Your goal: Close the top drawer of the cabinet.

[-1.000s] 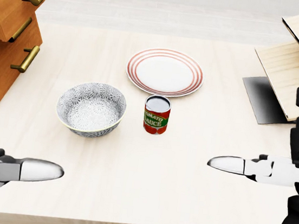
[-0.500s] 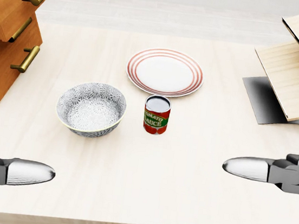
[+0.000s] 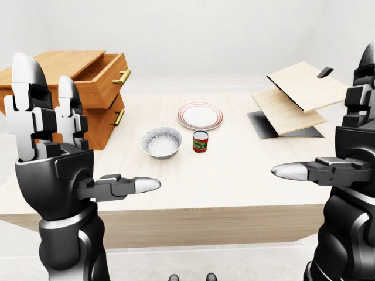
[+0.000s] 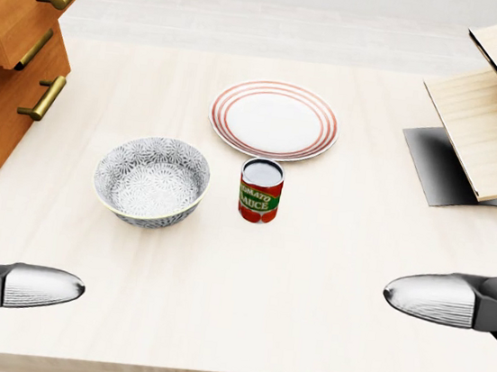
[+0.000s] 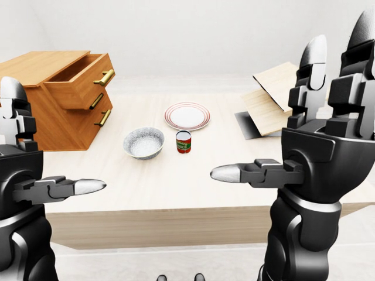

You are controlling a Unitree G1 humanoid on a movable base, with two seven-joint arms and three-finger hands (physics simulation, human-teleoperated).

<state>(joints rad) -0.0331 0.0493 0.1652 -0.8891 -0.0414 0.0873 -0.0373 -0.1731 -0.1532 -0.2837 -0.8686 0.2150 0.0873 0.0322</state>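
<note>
glossy black arms, grey jointed fingers [image 3: 26,111] with silver tips.

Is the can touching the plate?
Apart. In the left-eye view, the can's base sits on bare table in front of the plate.

Bright, even, diffuse light fills all 3 renders, crisp edge to edge with no blur or lens distortion. The worktop [image 4: 328,277] is pale and nearly washed out, with only faint soft shadows hugging the bowl [image 4: 151,180] and can [image 4: 260,190]. A dark patch lies under the tilted boards [image 4: 491,134] at 3 o'clock in the head view, and soft highlights glint on the silver fingertips [image 4: 41,287].
</note>
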